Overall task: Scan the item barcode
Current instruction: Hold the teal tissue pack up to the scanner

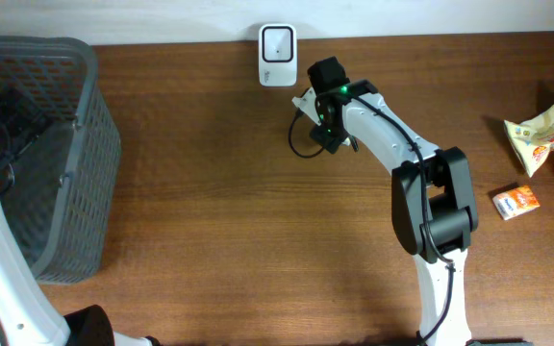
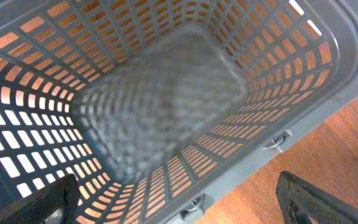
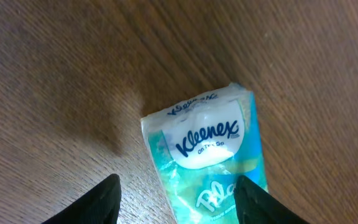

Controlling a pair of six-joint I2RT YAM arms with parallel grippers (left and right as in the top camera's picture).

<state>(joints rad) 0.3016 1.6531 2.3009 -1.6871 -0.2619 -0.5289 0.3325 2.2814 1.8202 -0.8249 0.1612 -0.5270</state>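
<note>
- You had one tissue pack [image 3: 207, 140], labelled "Kleenex On The Go"
- Your right pincer [image 3: 178, 186] straddled it, parted and not gripping
- Your left pincer [image 2: 176, 186] gaped over one basket [image 2: 347, 53]

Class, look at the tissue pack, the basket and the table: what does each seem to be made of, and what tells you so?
Tissue pack: probably thin plastic film, slightly glossy; it is printed and crinkled.
Basket: grey moulded plastic, matt; its walls are slotted.
Table: wood or wood-look laminate; brown grain lines, low sheen.
</note>
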